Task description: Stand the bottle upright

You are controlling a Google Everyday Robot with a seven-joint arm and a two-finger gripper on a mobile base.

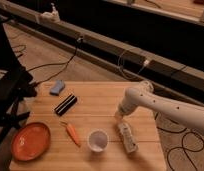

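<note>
The bottle (128, 138) is pale and slim, and it is being lifted off the wooden table (95, 107), right of centre, with one end pointing toward the front edge. My gripper (120, 118) reaches down from the white arm (160, 104) that comes in from the right. It sits at the bottle's far end, shut on that end. The bottle is starting to lift off the wood.
A white cup (97, 140) stands just left of the bottle, with a carrot (72, 132) beside it. An orange plate (30, 141) is at the front left, and a black bar (65, 104) and a blue sponge (57, 88) are at the back left. Cables run across the floor behind.
</note>
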